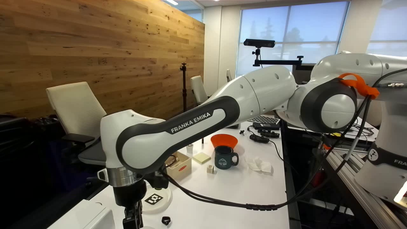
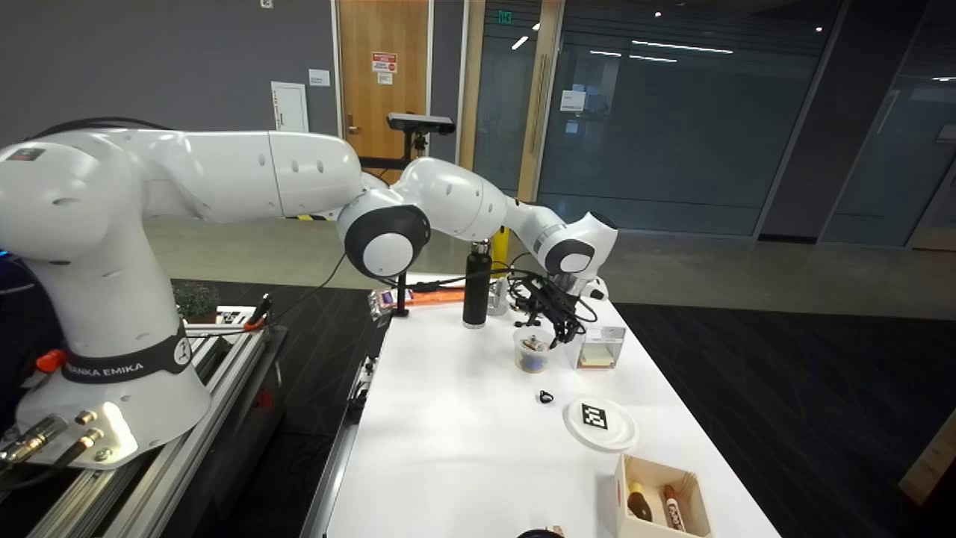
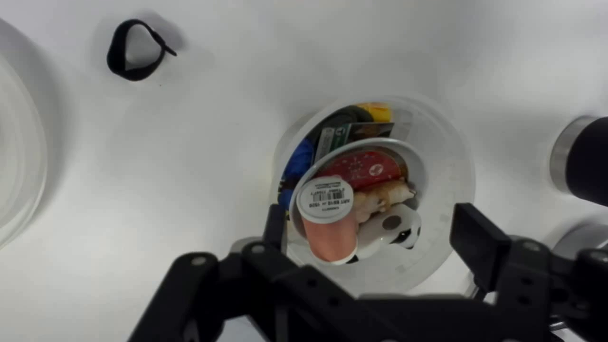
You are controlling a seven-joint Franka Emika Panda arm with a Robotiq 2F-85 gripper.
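Our hand [image 3: 370,221] stands wide and empty over the tub [image 3: 446,194], right of centre in the wrist view; we should keep both fingers [image 3: 479,242] from knocking it.

fingers [image 3: 479,244] parted over plastic tub [image 3: 453,166]; inner cup [image 3: 419,166] holding pink cylinder [image 3: 331,240], panda figurine [image 3: 387,228]; black band [image 3: 117,54] well apart
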